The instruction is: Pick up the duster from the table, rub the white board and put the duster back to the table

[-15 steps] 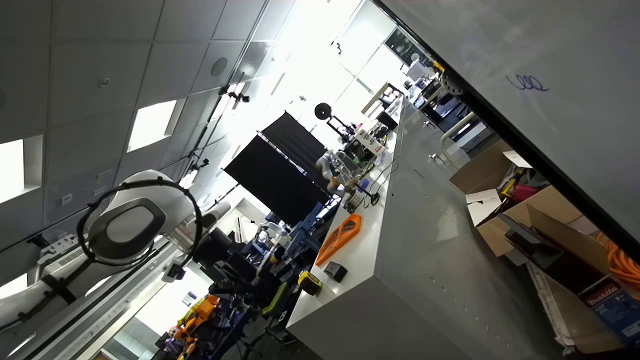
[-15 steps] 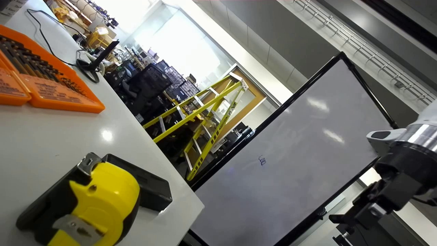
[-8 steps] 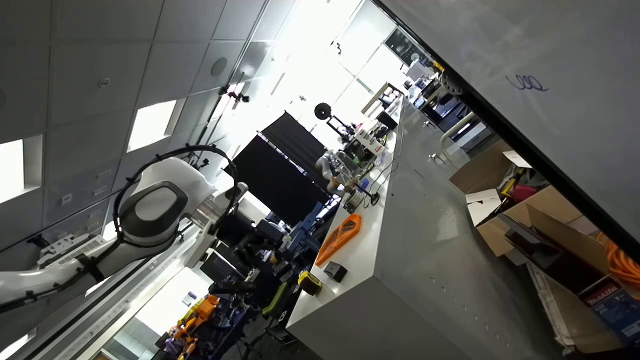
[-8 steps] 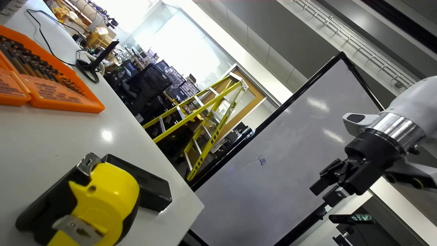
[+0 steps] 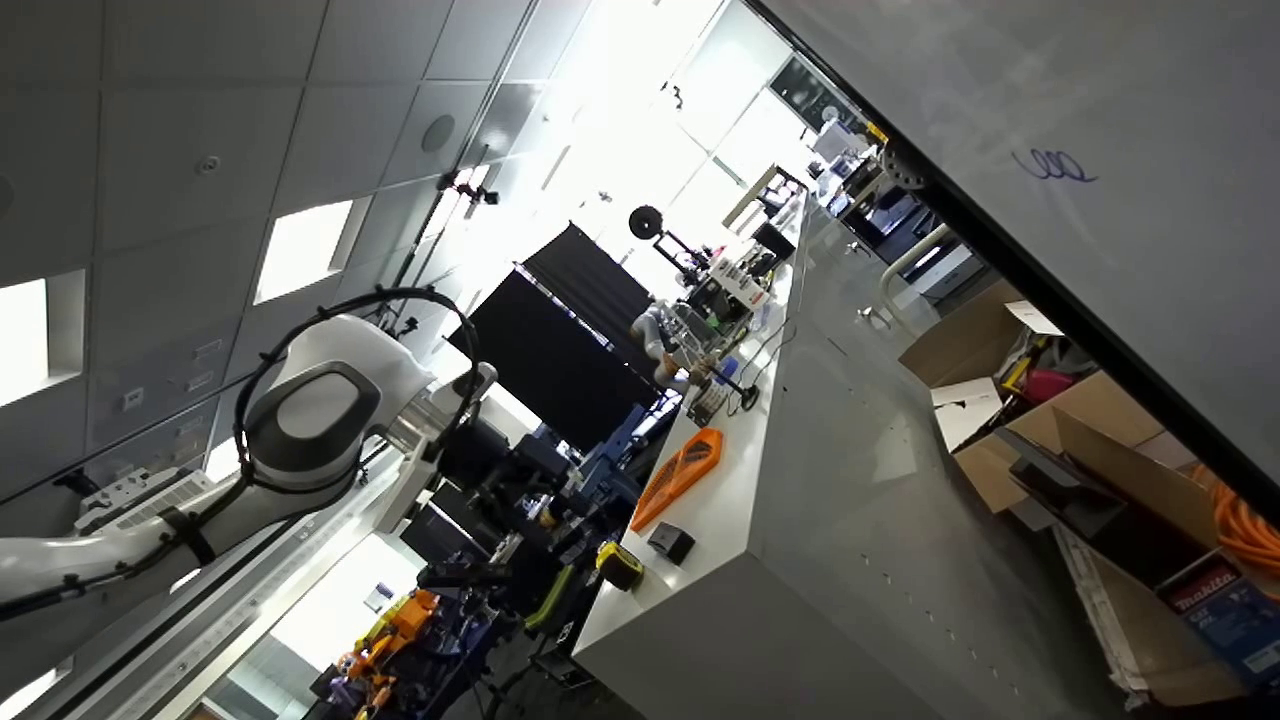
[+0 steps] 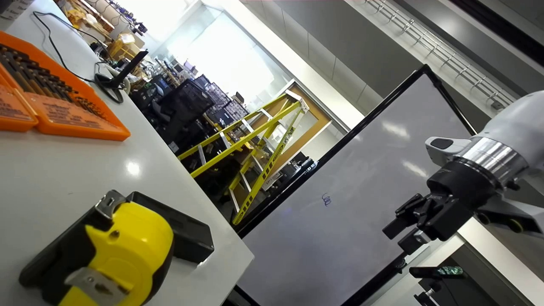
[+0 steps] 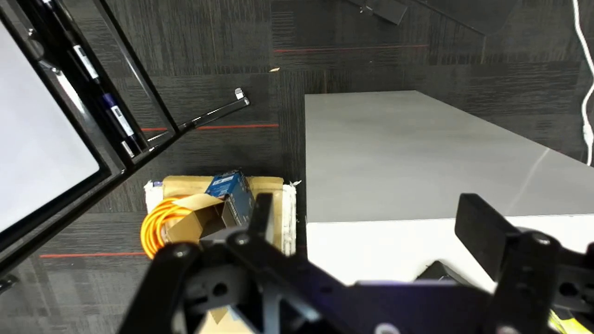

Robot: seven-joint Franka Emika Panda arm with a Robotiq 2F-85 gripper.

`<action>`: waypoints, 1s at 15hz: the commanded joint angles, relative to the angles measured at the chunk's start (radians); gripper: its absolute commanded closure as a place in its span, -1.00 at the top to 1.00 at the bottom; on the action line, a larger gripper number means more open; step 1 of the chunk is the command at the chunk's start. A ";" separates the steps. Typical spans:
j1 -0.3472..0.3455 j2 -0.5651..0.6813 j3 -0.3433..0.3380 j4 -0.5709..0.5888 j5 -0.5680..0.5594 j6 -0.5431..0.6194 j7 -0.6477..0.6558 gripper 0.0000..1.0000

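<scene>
The duster is a small dark block on the white table top (image 5: 725, 490) near its end corner. It shows in both exterior views as the duster (image 5: 671, 543) (image 6: 187, 231). In the wrist view only a corner of the duster (image 7: 438, 270) shows above my gripper body. The white board (image 6: 361, 191) stands beyond the table, with a small blue scribble (image 6: 326, 199). My gripper (image 6: 401, 236) is in the air, apart from the table and the board. In the wrist view the fingers (image 7: 364, 213) are wide apart with nothing between them, pointing down over the table end.
A yellow tape measure (image 6: 131, 250) sits close to the duster. An orange drill-bit case (image 6: 80, 110) lies further along the table. Open boxes and an orange cable (image 7: 160, 227) are on the floor beside the table. Markers (image 7: 118, 116) lie in the board's tray.
My arm and gripper have moved toward the table, mostly in the first half second, with only a slight shift since. The duster, tape measure and board have not moved.
</scene>
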 commanded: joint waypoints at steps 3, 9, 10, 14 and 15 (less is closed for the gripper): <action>0.031 0.140 0.028 0.068 -0.138 0.166 -0.069 1.00; 0.111 0.280 0.006 0.145 -0.045 0.390 -0.295 1.00; 0.128 0.301 0.006 0.156 -0.006 0.409 -0.339 1.00; 0.172 0.374 0.027 0.184 0.145 0.431 -0.503 1.00; 0.173 0.388 0.036 0.189 0.158 0.423 -0.523 1.00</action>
